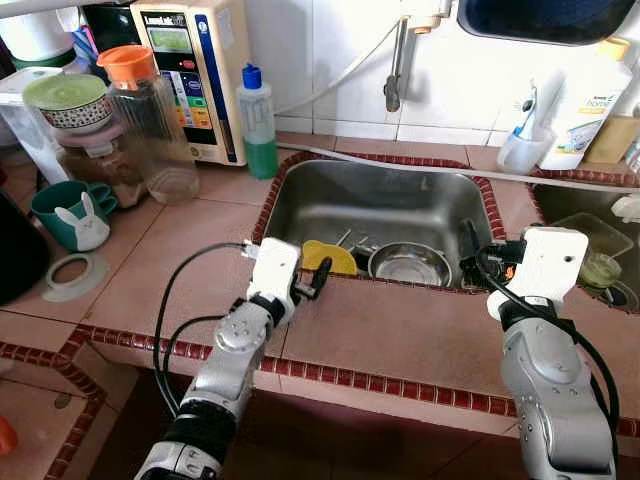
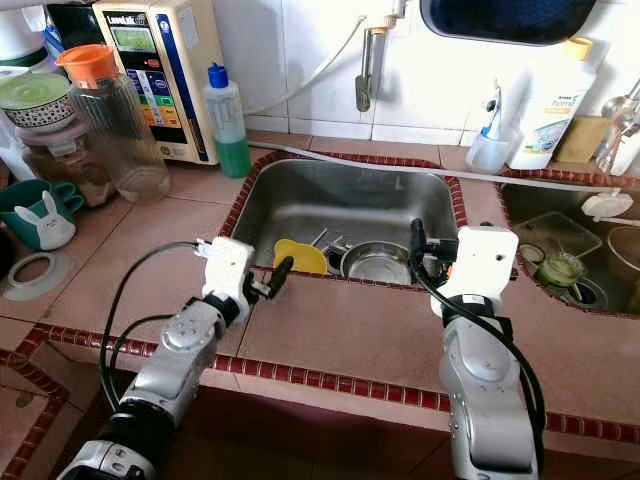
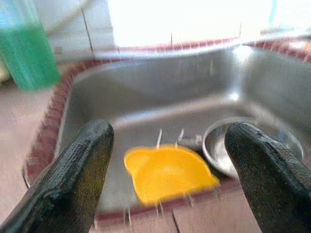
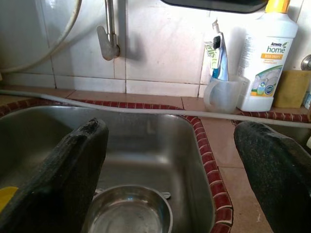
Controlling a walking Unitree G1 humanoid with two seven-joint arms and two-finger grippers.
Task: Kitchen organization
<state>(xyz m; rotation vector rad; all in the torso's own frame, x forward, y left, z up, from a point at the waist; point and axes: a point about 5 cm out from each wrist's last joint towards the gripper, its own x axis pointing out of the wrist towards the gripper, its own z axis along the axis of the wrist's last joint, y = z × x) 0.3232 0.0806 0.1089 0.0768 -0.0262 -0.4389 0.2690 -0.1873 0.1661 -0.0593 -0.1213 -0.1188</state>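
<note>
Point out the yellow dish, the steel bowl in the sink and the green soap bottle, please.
yellow dish (image 3: 167,174), left wrist view, middle of its inside.
steel bowl (image 1: 408,264), left eye view, its inner bottom.
green soap bottle (image 1: 260,150), left eye view, the green liquid in its lower body.

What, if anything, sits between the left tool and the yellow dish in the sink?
Nothing visible. The left tool is open at the sink's near rim, and the yellow dish lies just beyond, in line between its fingers.

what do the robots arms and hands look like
Both arms are silver metal with dark joints near the elbows. Each wrist carries a white boxy housing, and black cables loop alongside each arm. The left hand and right hand each have two long black fingers with a rough, matte surface.
</note>
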